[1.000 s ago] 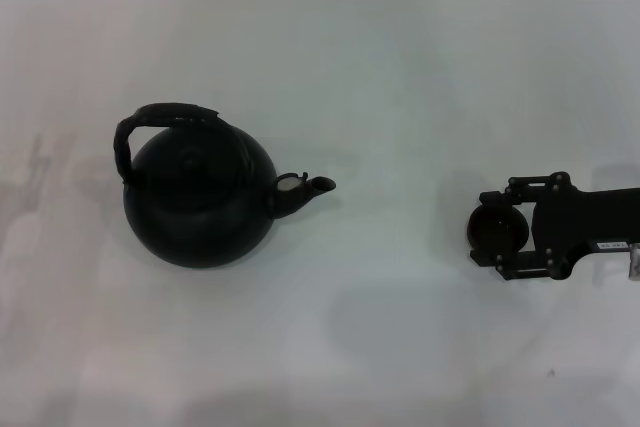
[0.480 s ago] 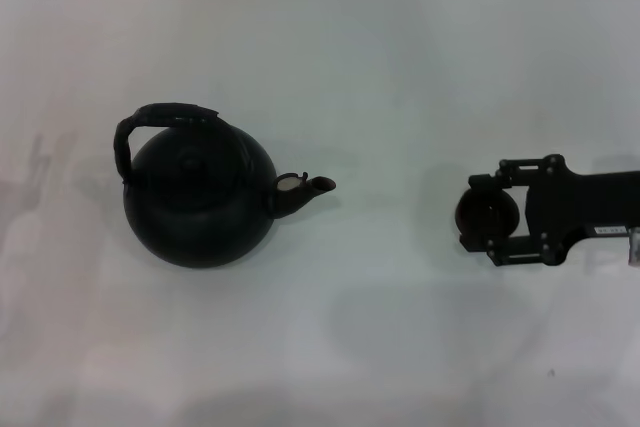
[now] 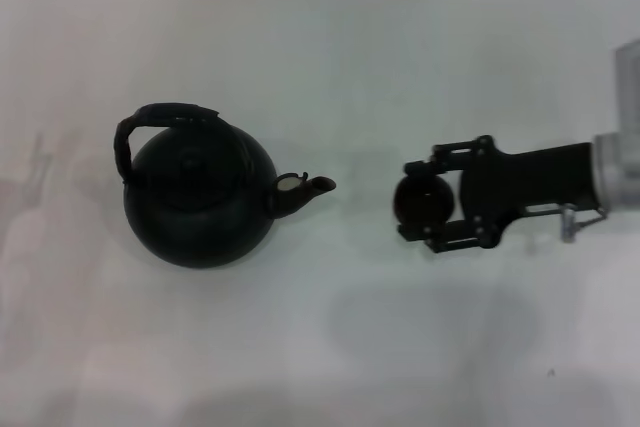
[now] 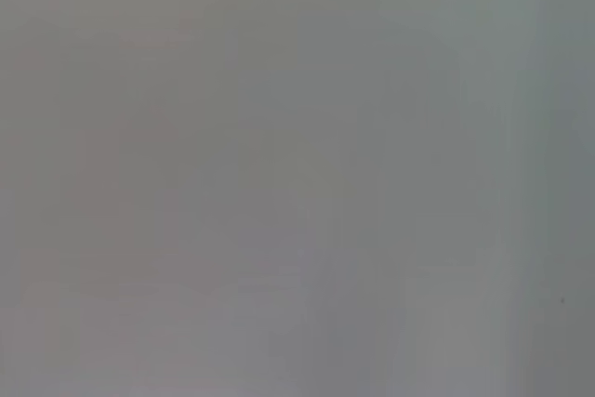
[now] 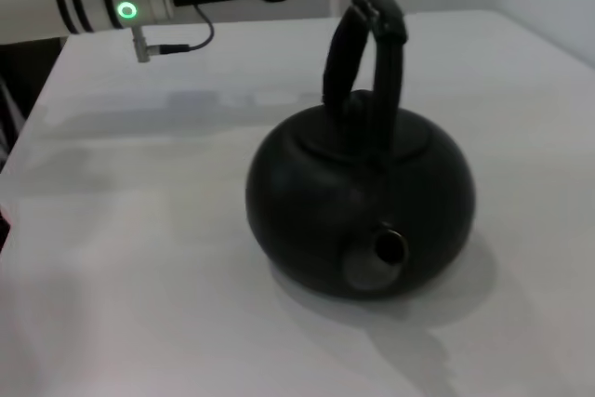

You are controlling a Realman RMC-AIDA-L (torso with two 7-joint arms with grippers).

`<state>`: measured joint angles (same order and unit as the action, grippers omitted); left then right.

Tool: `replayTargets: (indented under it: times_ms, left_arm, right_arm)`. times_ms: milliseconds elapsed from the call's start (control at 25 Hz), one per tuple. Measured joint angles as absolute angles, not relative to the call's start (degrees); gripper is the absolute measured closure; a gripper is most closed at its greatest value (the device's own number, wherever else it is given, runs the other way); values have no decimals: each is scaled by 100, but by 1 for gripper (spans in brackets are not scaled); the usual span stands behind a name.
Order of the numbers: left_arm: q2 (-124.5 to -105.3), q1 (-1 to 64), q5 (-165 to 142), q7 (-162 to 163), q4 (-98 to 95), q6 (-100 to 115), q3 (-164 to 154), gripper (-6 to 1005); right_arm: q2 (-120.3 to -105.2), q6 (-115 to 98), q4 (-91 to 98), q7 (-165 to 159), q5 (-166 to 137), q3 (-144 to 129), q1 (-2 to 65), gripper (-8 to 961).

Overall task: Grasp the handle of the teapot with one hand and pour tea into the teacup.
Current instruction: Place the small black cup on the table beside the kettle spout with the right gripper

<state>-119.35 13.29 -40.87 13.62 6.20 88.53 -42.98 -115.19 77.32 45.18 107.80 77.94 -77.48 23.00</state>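
The right claw (image 3: 425, 209), closed around the teacup (image 3: 420, 200), held it just beyond the spout of the teapot (image 3: 200, 197) on the bench (image 3: 400, 67), presumably positioning it for pouring.

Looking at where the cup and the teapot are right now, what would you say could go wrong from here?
1. The right gripper holds the teacup near the spout; carried further, it could bump it.
2. Held only at its sides, the teacup could slip or tip when set down.
3. The handle arches steeply over the teapot, and the left arm is out of the head view, so the grasp may be awkward.
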Motion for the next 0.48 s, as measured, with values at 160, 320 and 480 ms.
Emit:
replayTargets:
  times_ms: [160,320,480]
  left_arm:
    - [-11935,1297,-4087,1362,613,8866,-4298,277]
    - [-11935,1285,-4087,1362,617,8866,-4297,277]
    - [-11929,1283,-4087,1362,610,8858,-4297,278]
  right_arm:
    - [-11547,7400,4514,10400,7813,-8209,2515,225]
    - [-11569,7242,4490,10332,7823,-8392,2600,225]
    - [-11565,7158,4464,10330,7815,-8398,2596,224]
